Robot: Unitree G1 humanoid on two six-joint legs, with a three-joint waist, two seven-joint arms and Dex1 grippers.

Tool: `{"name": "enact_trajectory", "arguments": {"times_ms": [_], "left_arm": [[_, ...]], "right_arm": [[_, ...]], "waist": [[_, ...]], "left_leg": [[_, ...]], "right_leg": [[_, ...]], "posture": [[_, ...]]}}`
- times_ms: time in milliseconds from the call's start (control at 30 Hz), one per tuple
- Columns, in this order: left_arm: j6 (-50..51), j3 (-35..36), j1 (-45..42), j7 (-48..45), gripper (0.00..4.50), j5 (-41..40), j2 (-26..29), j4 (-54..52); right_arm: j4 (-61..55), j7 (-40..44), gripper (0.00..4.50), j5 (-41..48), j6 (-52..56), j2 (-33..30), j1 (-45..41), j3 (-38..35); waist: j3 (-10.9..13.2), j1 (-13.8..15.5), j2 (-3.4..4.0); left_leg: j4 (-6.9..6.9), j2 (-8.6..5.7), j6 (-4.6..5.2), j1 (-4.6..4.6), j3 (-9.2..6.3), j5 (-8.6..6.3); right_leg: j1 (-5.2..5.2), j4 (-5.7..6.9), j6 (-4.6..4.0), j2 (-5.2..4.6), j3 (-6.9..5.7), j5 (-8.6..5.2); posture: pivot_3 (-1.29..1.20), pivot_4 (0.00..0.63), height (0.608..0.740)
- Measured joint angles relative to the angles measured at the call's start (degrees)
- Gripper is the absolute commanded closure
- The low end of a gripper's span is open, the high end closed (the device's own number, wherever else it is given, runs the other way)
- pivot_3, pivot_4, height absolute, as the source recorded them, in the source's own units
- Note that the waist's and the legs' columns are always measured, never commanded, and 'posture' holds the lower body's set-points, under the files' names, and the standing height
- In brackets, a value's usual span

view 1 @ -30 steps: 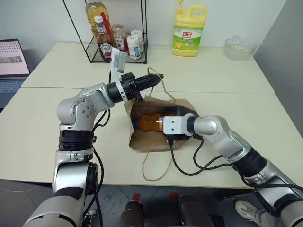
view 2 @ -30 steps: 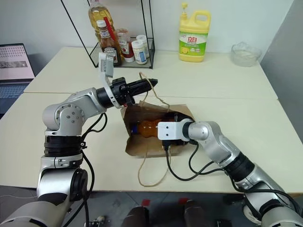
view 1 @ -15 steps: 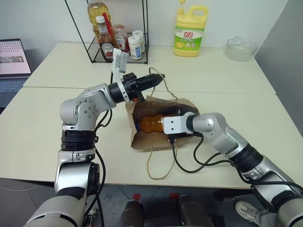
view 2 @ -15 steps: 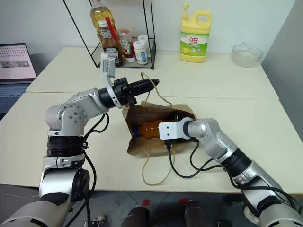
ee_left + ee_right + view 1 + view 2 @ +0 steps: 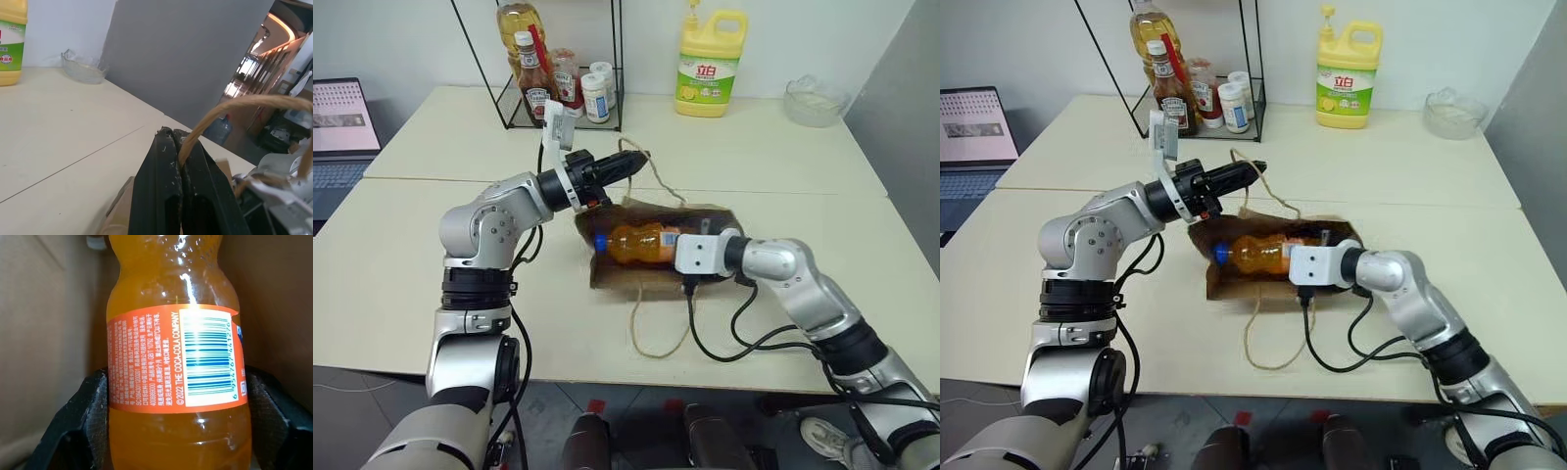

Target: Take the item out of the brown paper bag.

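Orange bottle lying in the mouth of the brown paper bag

The item (image 5: 639, 244), a small clear bottle of orange liquid with a blue cap and an orange barcode label, is lying on its side, cap pointing left in the brown paper bag (image 5: 651, 279). The creased bag is standing upright on the tabletop (image 5: 391, 255), mouth gaping, one thin tan handle (image 5: 658, 333) trailing toward the tabletop's near edge.

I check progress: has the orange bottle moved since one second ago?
Yes. The orange bottle, held by the right gripper, has risen and shifted right against the table seam.
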Motion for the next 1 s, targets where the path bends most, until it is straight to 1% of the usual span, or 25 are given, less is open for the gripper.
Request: {"name": "enact_trajectory", "arguments": {"times_ms": [100, 200, 333, 467, 567, 633, 733, 800, 900, 1000], "left_arm": [[-0.31, -0.05, -0.03, 0.05, 4.50, 0.40, -0.01, 0.29], [-1.47, -0.19, -0.61, 0.07, 4.50, 0.90, -0.02, 1.37], [-2.61, -0.55, -2.63, 0.10, 4.50, 1.46, -0.19, 1.80], [-2.51, -0.78, -1.58, 0.12, 4.50, 1.99, -0.33, 2.68], [-2.51, -0.78, -1.33, 0.04, 4.50, 2.05, -0.24, 2.70], [-2.51, -0.88, -1.21, -0.01, 4.50, 2.06, -0.25, 2.70], [-2.51, -0.89, -1.21, -0.02, 4.50, 2.07, -0.25, 2.68], [-2.52, -0.87, -1.20, -0.02, 4.50, 2.14, -0.24, 2.70], [-2.78, -0.91, -1.24, -0.04, 4.50, 2.29, -0.44, 2.89], [-3.59, -0.94, -1.33, -0.01, 4.50, 2.48, -0.93, 3.51]], "right_arm": [[-3.04, 0.49, 1.27, 3.86, 0.27, -0.18, 1.42, -3.14], [-6.81, 2.63, 1.27, 11.16, 0.63, 0.34, 3.25, -6.90], [-10.96, 4.44, 1.27, 19.83, 0.34, 0.14, 8.02, -11.10], [-16.54, 2.12, 1.27, 24.12, -2.03, -1.29, 12.81, -20.86], [-17.27, -0.70, 1.27, 23.86, -1.69, -2.07, 15.28, -25.04], [-16.83, -4.70, 1.27, 22.91, 2.13, -2.22, 15.17, -28.07], [-14.21, -10.48, 1.27, 19.88, 9.47, -3.39, 13.04, -30.10], [-10.48, -13.82, 1.27, 16.49, 15.15, -4.74, 12.09, -29.88], [-2.28, -17.63, 1.27, 12.55, 23.03, -4.66, 10.43, -27.43], [5.44, -18.15, 1.27, 8.38, 23.84, -6.05, 10.16, -22.28]], "waist": [[0.00, -0.01, 0.00], [0.01, 0.06, 0.00], [0.01, 0.21, -0.01], [0.02, 0.25, 0.00], [0.02, 0.26, 0.00], [0.02, 0.13, 0.01], [0.02, 0.12, 0.00], [0.02, 0.22, 0.00], [0.02, 0.19, 0.01], [0.03, 0.12, 0.02]], "left_leg": [[0.00, 0.00, 0.00, -0.01, 0.02, 0.00], [-0.01, 0.01, 0.01, -0.01, 0.00, 0.00], [-0.01, -0.02, 0.01, -0.04, 0.01, 0.00], [-0.01, -0.02, 0.02, -0.04, 0.01, -0.01], [0.00, -0.03, 0.02, -0.03, 0.02, -0.01], [0.01, -0.02, 0.01, 0.00, 0.06, 0.00], [0.02, -0.03, 0.01, 0.04, 0.08, 0.01], [0.02, -0.03, 0.01, 0.04, 0.08, 0.00], [0.00, -0.04, 0.02, 0.01, 0.12, 0.00], [-0.05, -0.04, 0.02, -0.01, 0.18, 0.00]], "right_leg": [[-0.01, 0.00, 0.00, 0.00, 0.01, 0.00], [0.00, 0.00, 0.00, 0.01, 0.00, 0.00], [0.01, -0.03, 0.00, -0.01, 0.01, 0.00], [0.01, -0.03, 0.00, 0.00, 0.02, 0.00], [0.01, -0.02, 0.00, 0.00, 0.04, 0.00], [0.00, 0.02, 0.00, 0.01, 0.09, 0.00], [0.01, 0.06, 0.00, 0.01, 0.11, 0.00], [0.01, 0.05, 0.00, 0.01, 0.11, 0.00], [-0.04, 0.03, 0.00, 0.01, 0.16, 0.00], [-0.11, 0.02, -0.01, 0.01, 0.19, 0.00]], "posture": [[0.00, 0.150, 0.740], [0.00, 0.150, 0.740], [0.00, 0.150, 0.740], [0.00, 0.150, 0.740], [0.00, 0.150, 0.740], [0.00, 0.150, 0.740], [0.00, 0.150, 0.740], [0.00, 0.150, 0.740], [0.00, 0.150, 0.740], [0.00, 0.150, 0.740]]}}
